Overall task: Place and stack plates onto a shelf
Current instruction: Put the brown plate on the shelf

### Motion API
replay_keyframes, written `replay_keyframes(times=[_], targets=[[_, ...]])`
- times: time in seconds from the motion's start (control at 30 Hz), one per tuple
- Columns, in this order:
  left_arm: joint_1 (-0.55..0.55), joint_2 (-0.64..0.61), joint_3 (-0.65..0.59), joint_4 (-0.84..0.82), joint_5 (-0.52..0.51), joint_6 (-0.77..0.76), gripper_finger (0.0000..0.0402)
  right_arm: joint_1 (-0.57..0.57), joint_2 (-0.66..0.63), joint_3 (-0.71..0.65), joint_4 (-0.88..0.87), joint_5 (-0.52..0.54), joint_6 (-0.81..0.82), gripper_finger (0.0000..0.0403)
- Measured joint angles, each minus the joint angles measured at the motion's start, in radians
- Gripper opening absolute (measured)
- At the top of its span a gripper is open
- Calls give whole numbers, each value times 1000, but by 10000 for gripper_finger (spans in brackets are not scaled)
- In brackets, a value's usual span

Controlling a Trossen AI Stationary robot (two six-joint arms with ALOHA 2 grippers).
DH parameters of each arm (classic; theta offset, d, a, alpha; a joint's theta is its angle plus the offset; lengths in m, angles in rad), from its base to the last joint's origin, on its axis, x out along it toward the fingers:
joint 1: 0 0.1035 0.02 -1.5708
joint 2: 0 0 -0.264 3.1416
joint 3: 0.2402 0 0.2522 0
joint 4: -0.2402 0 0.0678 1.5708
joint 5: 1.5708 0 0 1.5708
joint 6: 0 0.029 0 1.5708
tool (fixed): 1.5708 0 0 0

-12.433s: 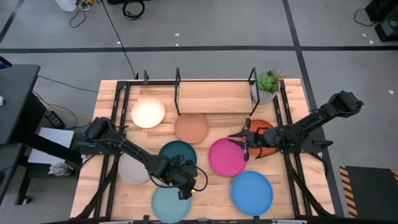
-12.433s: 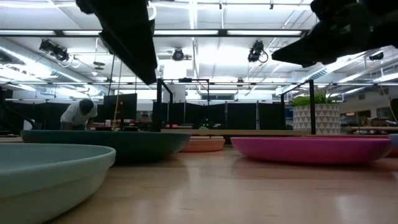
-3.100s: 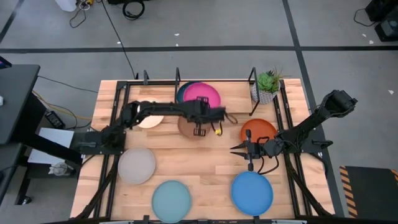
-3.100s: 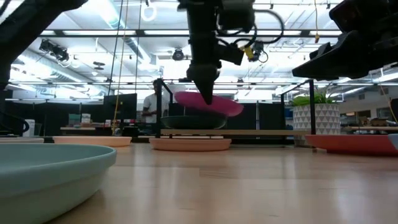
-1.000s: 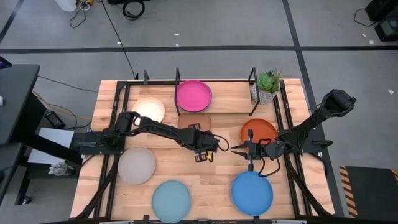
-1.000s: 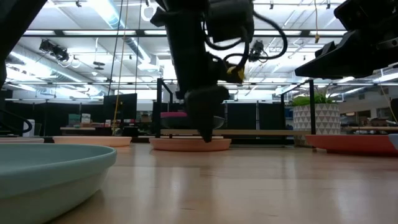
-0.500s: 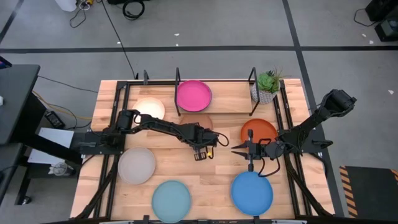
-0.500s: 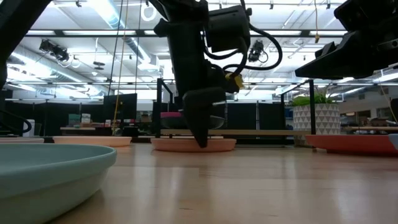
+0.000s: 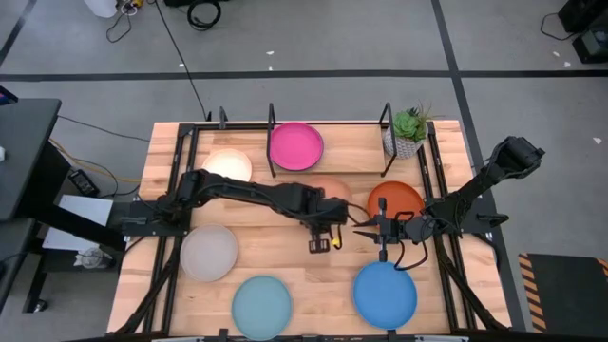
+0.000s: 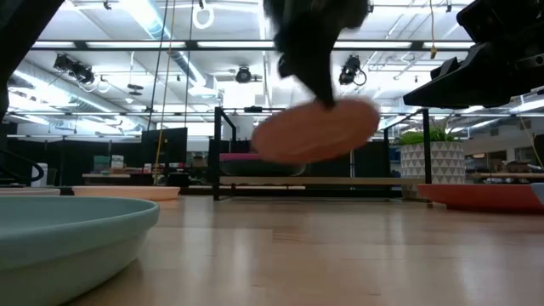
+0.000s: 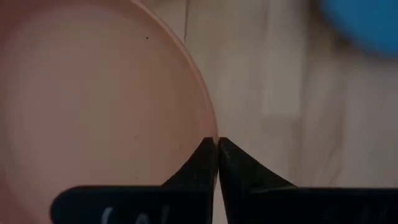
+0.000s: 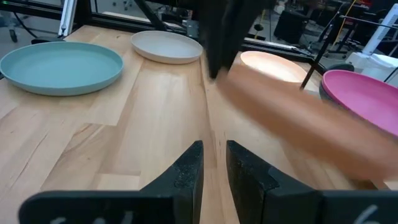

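The peach-tan plate (image 10: 314, 132) hangs tilted above the table, with my left gripper (image 9: 323, 228) shut on its rim; the high view shows it (image 9: 332, 188) partly under that arm. A magenta plate (image 9: 296, 145) lies on the black rod shelf (image 9: 272, 122). On the table lie the cream (image 9: 226, 169), orange (image 9: 394, 201), grey (image 9: 209, 252), pale teal (image 9: 261, 306) and blue (image 9: 385, 292) plates. My right gripper (image 9: 361, 228) waits well above the table beside the orange plate, open with nothing between its fingers (image 12: 193, 163). My left gripper pinches the peach-tan plate's rim (image 11: 213, 133) between its two fingertips, one on the dish's inner side and one outside. The fingers come from above, pointing down. The plate is lifted clear of the table and tilted, its held side (image 10: 333, 106) highest.
A small potted plant (image 9: 409, 128) stands at the shelf's right end. Upright shelf posts (image 9: 385, 119) rise along the table's far side. Bare wood lies in the table's middle, between the two grippers and the near row of plates.
My left gripper has taken hold of the peach-tan plate's rim and gone up and toward the table's right edge. The plate, which lay flat on the table, now hangs tilted and clear of it.
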Motion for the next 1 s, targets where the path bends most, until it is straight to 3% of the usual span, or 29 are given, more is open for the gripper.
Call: replay_keyframes(times=[0.2, 0.47, 0.57, 0.73, 1.0], targets=[[20, -1, 85, 73, -107, 148, 13, 0, 0, 0, 0, 0, -4, 75], [138, 2, -21, 301, -101, 317, 12, 3, 0, 0, 3, 0, -10, 75], [188, 0, -60, 369, -41, 363, 14, 29, -5, 0, -30, 13, -33, 75], [251, 2, -158, 528, 66, 376, 14, 123, -55, 0, -55, 136, -81, 75], [290, 1, -213, 706, 73, 376, 14, 240, -111, 0, -99, 413, -120, 75]])
